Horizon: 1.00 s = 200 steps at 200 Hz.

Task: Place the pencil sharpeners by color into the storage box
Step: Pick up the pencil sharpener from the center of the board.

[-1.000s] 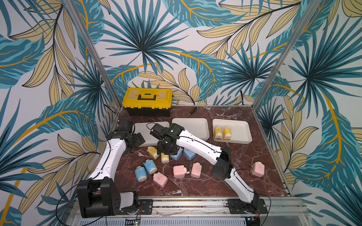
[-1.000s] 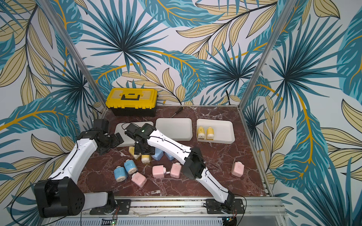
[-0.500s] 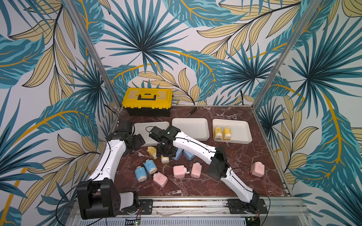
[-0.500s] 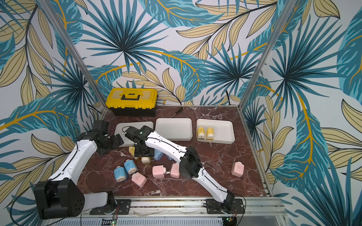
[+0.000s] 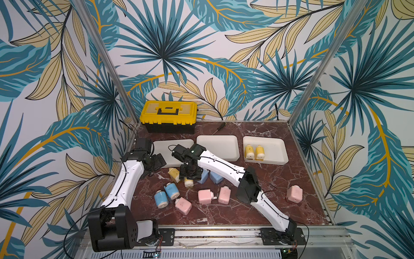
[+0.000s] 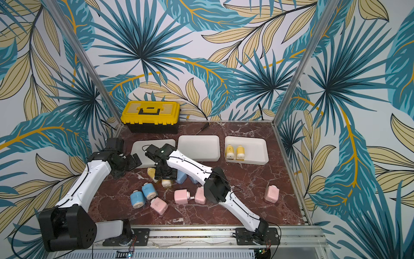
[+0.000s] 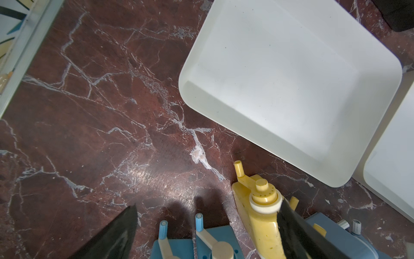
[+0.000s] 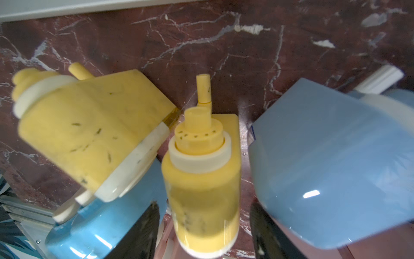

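Nearest the rail, three pink sharpeners (image 5: 183, 205) lie loose on the table (image 5: 268, 179), a fourth pink one (image 5: 294, 194) well apart by the right edge; two blue bottle-shaped ones (image 5: 167, 194) sit touching. All glossy rounded pastel plastic with white collars and small crank handles. Mid-table, the right gripper (image 8: 205, 226) straddles a yellow sharpener (image 8: 202, 190), jaws either side of its body; whether they clamp it or merely bracket it I cannot tell. Crowded spot: a second yellow one (image 8: 89, 127) leans just beside, a blue block (image 8: 336, 170) on the other flank. Risk, as I judge it: slick curved sides slipping in a partial grip, or a lift dragging the neighbours, a crank snagging. The left gripper (image 5: 156, 162) hangs with jaws wide apart near the leftmost tray (image 7: 291, 85), holding nothing. Farther back, three matte white trays; the rightmost tray (image 5: 280, 157) holds two yellow sharpeners (image 5: 254, 152). Beyond, a yellow toolbox (image 5: 169, 112) and a screwdriver (image 5: 220, 127). The table is polished red marble veined white, likely slippery.
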Each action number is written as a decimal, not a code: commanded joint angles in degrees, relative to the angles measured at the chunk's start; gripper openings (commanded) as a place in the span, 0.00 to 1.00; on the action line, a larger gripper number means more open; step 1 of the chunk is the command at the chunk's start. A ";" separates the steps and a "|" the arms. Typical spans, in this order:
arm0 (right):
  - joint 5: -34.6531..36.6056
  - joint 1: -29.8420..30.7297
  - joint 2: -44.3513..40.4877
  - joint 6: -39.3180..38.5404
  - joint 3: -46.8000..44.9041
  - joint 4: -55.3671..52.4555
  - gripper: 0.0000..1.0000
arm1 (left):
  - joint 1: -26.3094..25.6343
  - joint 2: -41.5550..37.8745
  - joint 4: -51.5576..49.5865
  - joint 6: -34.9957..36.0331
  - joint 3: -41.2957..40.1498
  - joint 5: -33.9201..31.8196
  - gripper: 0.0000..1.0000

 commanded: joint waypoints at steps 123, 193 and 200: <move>-2.56 -1.13 4.43 0.56 0.32 0.54 0.50 | 0.89 0.78 -0.23 1.16 -0.11 0.23 0.99; -1.56 -0.76 1.48 0.04 -2.64 -0.04 0.45 | 1.02 0.60 -0.18 0.90 -0.25 0.32 0.99; -1.43 -0.74 1.19 -0.05 -2.94 -0.01 0.44 | 0.95 0.67 -0.18 0.90 -0.25 0.32 0.99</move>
